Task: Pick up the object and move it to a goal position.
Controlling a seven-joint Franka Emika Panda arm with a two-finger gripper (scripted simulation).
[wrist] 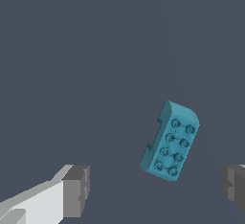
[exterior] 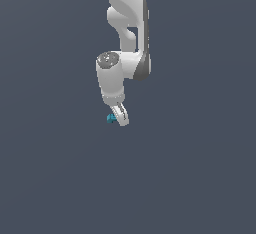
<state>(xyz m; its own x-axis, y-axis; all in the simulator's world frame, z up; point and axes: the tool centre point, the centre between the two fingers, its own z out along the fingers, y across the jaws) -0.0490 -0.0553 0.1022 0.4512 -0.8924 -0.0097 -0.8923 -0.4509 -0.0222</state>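
The object [exterior: 111,119] is a tiny teal-blue block, just at the exterior view's left of my white gripper's [exterior: 120,118] tips. In the wrist view the object [wrist: 171,141] is a studded teal brick with one rounded corner, lying at a slant on the dark grey surface. My gripper [wrist: 155,188] is open, with its grey pads [wrist: 76,189] wide apart. The brick sits in the span between the two fingers, closer to one of them, and touches neither pad. I cannot tell how high the fingertips are above the surface.
The white arm [exterior: 127,33] comes down from the top of the exterior view. A plain dark grey surface [exterior: 200,178] fills everything around it. No goal marker shows in either view.
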